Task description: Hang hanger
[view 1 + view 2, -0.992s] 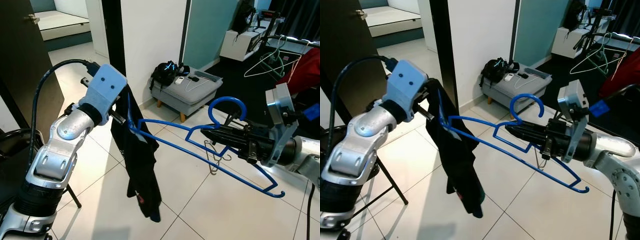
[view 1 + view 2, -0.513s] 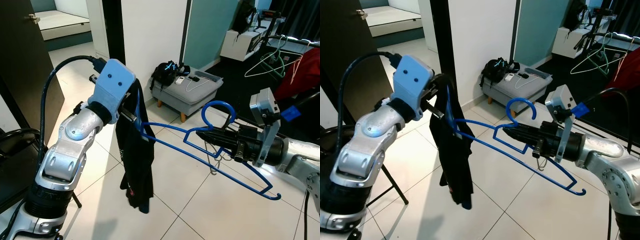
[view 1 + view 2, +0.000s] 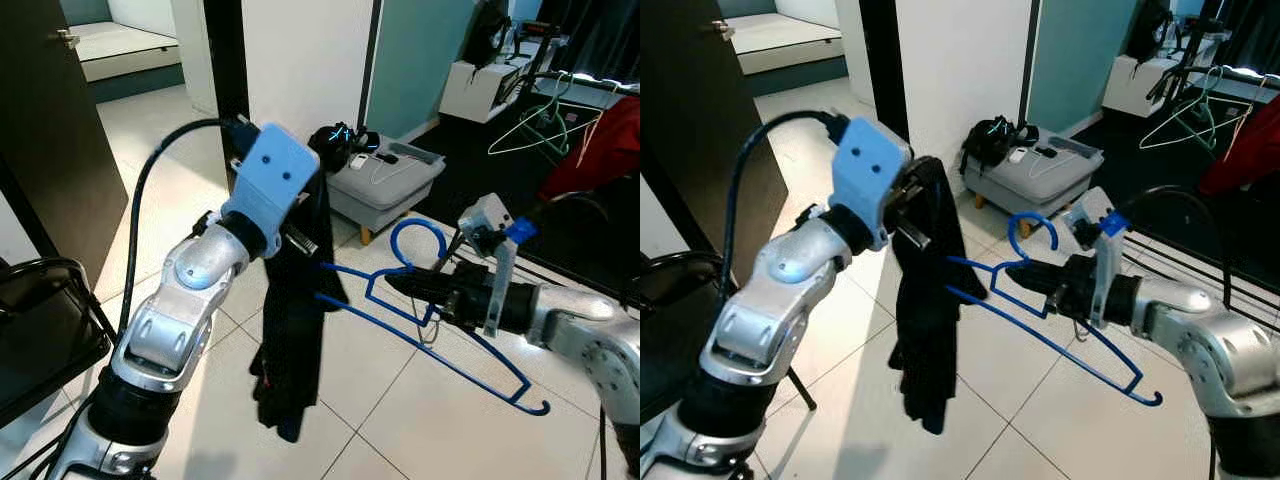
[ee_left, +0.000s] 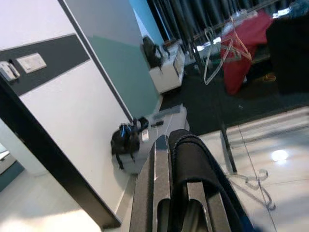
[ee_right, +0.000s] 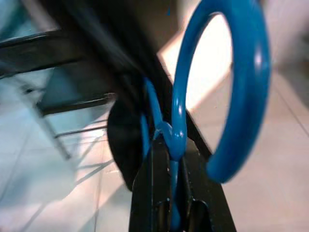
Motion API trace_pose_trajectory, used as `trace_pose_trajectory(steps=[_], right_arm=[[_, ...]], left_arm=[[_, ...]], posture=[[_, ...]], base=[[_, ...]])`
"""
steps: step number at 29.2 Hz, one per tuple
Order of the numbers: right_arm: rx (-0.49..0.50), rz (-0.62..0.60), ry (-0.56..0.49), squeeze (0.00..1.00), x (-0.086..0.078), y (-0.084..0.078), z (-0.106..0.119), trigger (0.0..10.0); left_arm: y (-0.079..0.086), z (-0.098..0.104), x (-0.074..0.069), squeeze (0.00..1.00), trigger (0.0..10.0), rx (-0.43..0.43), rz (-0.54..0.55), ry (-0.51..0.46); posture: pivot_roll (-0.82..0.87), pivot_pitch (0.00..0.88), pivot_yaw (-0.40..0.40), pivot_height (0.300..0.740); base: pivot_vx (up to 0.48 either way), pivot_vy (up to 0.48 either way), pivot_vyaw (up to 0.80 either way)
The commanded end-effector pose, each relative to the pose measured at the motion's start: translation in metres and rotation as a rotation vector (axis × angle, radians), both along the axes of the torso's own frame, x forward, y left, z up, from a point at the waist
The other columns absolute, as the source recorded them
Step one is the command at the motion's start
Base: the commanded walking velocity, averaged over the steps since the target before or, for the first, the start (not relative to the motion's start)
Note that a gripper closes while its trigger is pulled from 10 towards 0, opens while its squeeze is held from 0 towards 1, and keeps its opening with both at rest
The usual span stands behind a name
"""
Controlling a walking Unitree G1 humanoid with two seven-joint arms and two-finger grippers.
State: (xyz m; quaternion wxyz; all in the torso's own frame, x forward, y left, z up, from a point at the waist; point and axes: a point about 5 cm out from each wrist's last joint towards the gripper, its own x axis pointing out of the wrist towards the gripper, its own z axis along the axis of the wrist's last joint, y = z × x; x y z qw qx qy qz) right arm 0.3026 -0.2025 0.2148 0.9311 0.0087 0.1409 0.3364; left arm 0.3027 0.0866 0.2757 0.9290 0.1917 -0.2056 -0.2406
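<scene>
Over white floor tiles (image 3: 400, 420), right pincer (image 3: 410, 288) grips blue hanger (image 3: 430, 345); left pincer (image 3: 923, 200) clamps dark garment (image 3: 925, 330).

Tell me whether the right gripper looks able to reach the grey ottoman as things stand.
Probably not as it is: the right gripper is shut on the blue hanger, whose near end is caught in the black garment that the left gripper holds. The grey ottoman sits farther off.

Head stereo downward; wrist cams along claws.
</scene>
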Motion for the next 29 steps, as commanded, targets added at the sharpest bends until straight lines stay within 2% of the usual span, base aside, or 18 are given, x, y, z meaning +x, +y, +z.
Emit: trace_pose_trajectory(steps=[1,3,4,6,7,9,11,14,17,19,20,22,25,29], right_arm=[[-0.007,-0.193,0.041,0.0,0.011,-0.02,-0.007,10.0],[0.011,-0.228,0.025,0.0,0.014,-0.023,-0.005,10.0],[0.062,-0.239,0.009,0.0,0.016,-0.023,0.001,10.0],[0.096,-0.24,-0.001,0.0,0.017,-0.023,0.004,10.0],[0.146,-0.209,0.003,0.0,0.015,-0.017,0.008,10.0],[0.155,-0.197,0.008,0.0,0.014,-0.015,0.009,10.0],[0.136,-0.137,0.049,0.0,0.009,-0.006,0.004,10.0],[0.059,0.013,0.125,0.0,-0.007,0.011,-0.01,10.0],[0.046,0.072,0.159,0.0,-0.013,0.018,-0.015,10.0],[-0.026,0.206,0.216,0.0,-0.03,0.031,-0.029,10.0],[-0.026,0.206,0.216,0.0,-0.03,0.031,-0.029,10.0],[-0.115,0.326,0.265,0.0,-0.048,0.038,-0.043,10.0],[-0.138,0.386,0.295,0.0,-0.057,0.042,-0.048,10.0],[-0.146,0.465,0.316,0.0,-0.067,0.051,-0.053,10.0]], left_arm=[[0.001,-0.003,-0.001,0.0,10.0,0.063,0.026,-0.029],[0.0,-0.007,0.0,0.0,10.0,0.093,0.032,-0.026],[-0.001,-0.013,0.0,0.0,10.0,0.135,0.04,-0.023],[-0.001,-0.017,0.0,0.0,10.0,0.161,0.045,-0.021],[0.001,-0.025,0.001,0.0,10.0,0.187,0.071,-0.005],[0.002,-0.027,0.002,0.0,10.0,0.191,0.079,0.0],[0.006,-0.031,0.005,0.0,10.0,0.216,0.119,0.002],[0.015,-0.027,0.009,0.0,10.0,0.209,0.17,-0.012],[0.018,-0.025,0.01,0.0,10.0,0.207,0.184,-0.021],[0.021,-0.019,0.012,0.0,10.0,0.205,0.197,-0.045],[0.021,-0.019,0.012,0.0,10.0,0.205,0.197,-0.045],[0.024,-0.013,0.012,0.0,10.0,0.203,0.205,-0.07],[0.023,-0.009,0.011,0.0,10.0,0.189,0.199,-0.089],[0.013,0.0,0.007,0.0,10.0,0.138,0.142,-0.114]], posture=[[0.0,0.0,-0.012,0.74],[0.0,0.0,-0.012,0.74],[0.0,0.0,-0.011,0.74],[0.0,0.0,-0.011,0.74],[-0.01,0.0,-0.01,0.74],[-0.01,0.0,-0.01,0.74],[-0.01,0.0,-0.011,0.74],[-0.01,0.0,-0.012,0.74],[-0.01,0.0,-0.012,0.74],[-0.01,0.0,-0.013,0.74],[-0.01,0.0,-0.013,0.74],[-0.01,0.0,-0.017,0.74],[-0.01,0.0,-0.018,0.74],[-0.01,0.0,-0.022,0.74]], base=[[0.0,0.0,0.0],[0.0,0.0,0.0],[0.0,0.0,0.0],[0.0,0.0,0.0],[0.0,0.0,0.0],[0.0,0.0,0.0],[0.0,0.0,0.0],[0.0,0.0,0.0],[0.0,0.0,0.0],[0.0,0.0,0.0],[0.0,0.0,0.0],[0.0,0.0,0.0],[0.0,0.0,0.0],[0.0,0.0,0.0]])
